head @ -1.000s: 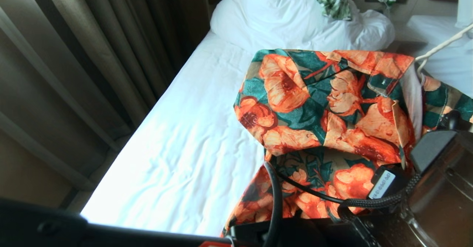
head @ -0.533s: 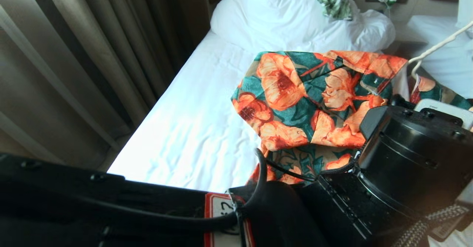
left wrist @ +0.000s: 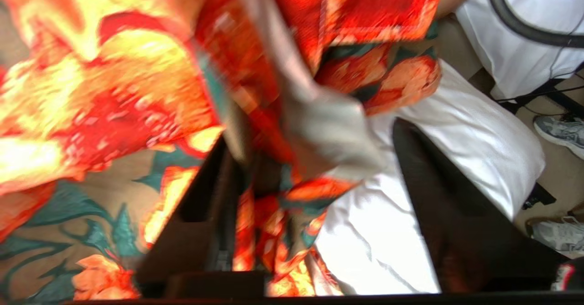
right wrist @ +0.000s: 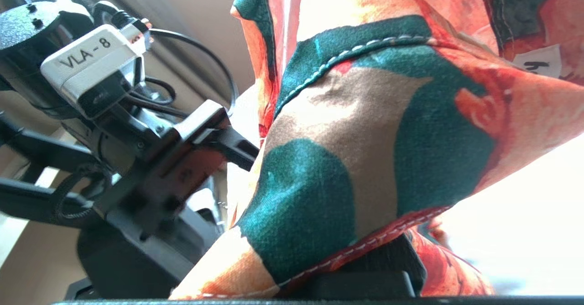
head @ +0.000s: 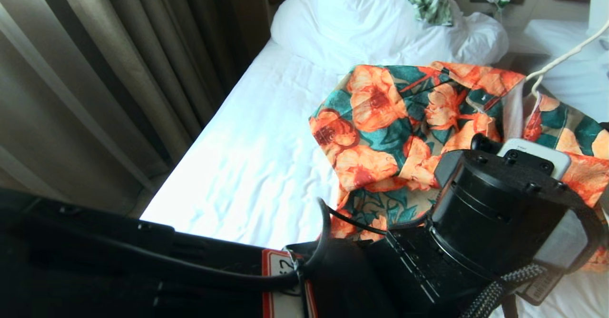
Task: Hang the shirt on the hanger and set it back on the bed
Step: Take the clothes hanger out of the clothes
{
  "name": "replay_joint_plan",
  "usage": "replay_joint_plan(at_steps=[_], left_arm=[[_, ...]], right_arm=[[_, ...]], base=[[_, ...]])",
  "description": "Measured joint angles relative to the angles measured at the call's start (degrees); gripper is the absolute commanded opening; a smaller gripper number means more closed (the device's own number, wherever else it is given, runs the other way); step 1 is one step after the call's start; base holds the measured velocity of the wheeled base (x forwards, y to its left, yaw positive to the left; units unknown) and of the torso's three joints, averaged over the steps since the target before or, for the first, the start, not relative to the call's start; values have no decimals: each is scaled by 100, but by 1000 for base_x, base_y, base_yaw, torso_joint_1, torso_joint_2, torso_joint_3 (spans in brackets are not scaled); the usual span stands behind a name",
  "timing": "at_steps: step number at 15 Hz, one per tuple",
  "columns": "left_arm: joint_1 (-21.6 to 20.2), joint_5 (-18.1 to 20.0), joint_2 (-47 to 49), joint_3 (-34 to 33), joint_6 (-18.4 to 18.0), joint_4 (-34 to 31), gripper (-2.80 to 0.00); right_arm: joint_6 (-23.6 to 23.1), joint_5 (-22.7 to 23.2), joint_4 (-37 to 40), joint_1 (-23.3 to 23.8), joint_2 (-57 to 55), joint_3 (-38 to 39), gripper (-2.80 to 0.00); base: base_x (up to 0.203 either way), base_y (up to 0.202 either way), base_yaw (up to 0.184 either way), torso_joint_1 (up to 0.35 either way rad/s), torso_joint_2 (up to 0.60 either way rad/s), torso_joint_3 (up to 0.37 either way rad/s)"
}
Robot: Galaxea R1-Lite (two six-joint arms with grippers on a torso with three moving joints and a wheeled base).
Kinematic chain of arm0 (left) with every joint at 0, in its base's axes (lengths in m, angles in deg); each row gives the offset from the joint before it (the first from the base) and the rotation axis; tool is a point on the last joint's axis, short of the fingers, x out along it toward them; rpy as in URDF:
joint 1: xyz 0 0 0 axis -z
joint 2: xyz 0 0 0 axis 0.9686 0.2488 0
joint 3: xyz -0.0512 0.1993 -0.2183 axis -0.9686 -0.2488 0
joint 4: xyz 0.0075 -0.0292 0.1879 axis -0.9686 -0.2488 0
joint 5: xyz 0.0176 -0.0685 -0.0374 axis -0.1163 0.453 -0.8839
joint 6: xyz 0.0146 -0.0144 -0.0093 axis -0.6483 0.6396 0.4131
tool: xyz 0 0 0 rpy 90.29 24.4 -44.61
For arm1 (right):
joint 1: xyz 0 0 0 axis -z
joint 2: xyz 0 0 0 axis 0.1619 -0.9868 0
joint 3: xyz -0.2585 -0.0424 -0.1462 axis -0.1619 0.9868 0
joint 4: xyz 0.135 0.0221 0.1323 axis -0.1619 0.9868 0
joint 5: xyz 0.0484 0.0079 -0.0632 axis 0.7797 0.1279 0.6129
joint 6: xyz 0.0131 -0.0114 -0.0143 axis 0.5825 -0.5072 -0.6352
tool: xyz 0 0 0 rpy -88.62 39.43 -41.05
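Head view has the shirt (head: 404, 127) partly lifted off the bed (head: 247, 165) on the right side, its orange-and-teal cloth draped in folds with the collar and pale inner band toward the far right, where the hanger (head: 556, 63) shows as a thin cream wire slanting up out of the collar opening. Held up like this, the upper part of the fabric hangs free of the sheet, which looks meant to let the wire be worked into the shoulders without the bed dragging on the cloth.

The left gripper (left wrist: 310, 204) sits low and near, its wrist housing filling the near right of the head view and aimed into the shirt from the near side. In the left wrist view its two dark fingers (left wrist: 200, 223) stand partly apart with a bunched edge of the shirt between them, cloth lying against one finger; I cannot tell whether they have pinched it.

The right gripper is not seen in the head view. Its own view looks up along a taut fold of shirt lying across dark parts at the frame's edge; the fingers cannot be made out, but they are closed nearly tight, and I judge they are gripping the shirt's edge or the hanger under it to carry the weight. That view also shows the left arm's camera mount beside the cloth, so the two arms work close together.
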Motion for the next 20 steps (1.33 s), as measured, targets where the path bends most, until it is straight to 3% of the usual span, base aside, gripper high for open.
replay_joint_plan(at_steps=[12, 20], left_arm=[[-205, -67, -359, -591, 226, 249, -280], [-271, -234, -492, -393, 305, 240, -280]], right_arm=[[-78, 2, 0, 254, -294, -181, -280], [-64, 9, 0, 271, -327, -198, -280]], base=[[0, 0, 0, 0, 0, 0], [0, 0, 0, 0, 0, 0]])
